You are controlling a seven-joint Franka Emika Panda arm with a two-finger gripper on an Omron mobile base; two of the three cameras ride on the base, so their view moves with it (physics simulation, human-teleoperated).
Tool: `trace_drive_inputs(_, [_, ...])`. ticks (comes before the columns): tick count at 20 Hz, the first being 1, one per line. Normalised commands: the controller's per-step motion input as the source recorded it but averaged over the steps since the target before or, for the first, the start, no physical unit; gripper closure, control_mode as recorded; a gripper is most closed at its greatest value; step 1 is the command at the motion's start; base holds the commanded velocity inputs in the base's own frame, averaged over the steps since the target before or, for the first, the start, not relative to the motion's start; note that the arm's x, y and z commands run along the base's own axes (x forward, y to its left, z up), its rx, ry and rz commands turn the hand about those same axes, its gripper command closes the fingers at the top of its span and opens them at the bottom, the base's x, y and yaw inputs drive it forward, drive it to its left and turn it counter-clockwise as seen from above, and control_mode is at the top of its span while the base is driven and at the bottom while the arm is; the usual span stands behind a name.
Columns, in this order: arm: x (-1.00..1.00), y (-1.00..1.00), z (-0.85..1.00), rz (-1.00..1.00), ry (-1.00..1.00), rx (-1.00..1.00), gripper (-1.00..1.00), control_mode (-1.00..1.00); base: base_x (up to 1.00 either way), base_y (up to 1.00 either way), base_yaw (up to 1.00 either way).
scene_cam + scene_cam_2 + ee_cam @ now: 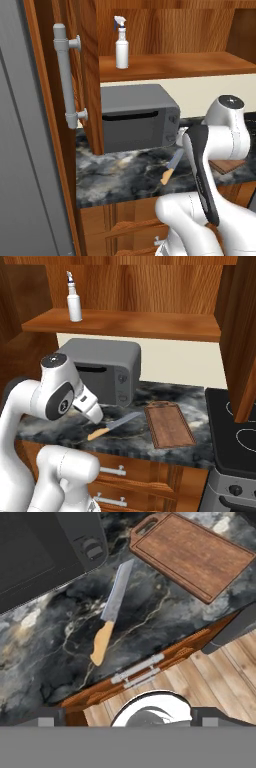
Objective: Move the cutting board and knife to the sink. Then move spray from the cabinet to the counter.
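Two things, knife [111, 614] and cutting board [195, 554], lie apart on the counter [45, 657]; jaws spread wide, holding nothing.

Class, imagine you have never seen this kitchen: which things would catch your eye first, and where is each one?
The knife lies on the dark marble counter in front of the grey microwave, with the cutting board flat beside it, apart. Above, a white spray stands upright on the open cabinet shelf.
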Motion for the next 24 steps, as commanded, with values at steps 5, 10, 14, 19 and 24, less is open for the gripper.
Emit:
trace_drive_inputs(5, [0.00,0.00,-0.07,-0.01,0.01,0.00,-1.00,-1.00,0.00,0.00,0.00])
trace_drive_inputs(10, [0.16,0.00,-0.31,0.05,0.03,0.04,-1.00,-1.00,0.00,0.00,0.00])
trace_drive_inputs(14, [0.13,0.00,-0.16,0.02,-0.03,0.01,-1.00,-1.00,0.00,0.00,0.00])
trace_drive_inputs(19, [0.17,0.00,-0.16,0.00,-0.01,0.00,-1.00,-1.00,0.00,0.00,0.00])
trace_drive_inputs(24, [0.13,0.00,-0.18,0.00,0.00,0.00,-1.00,-1.00,0.00,0.00,0.00])
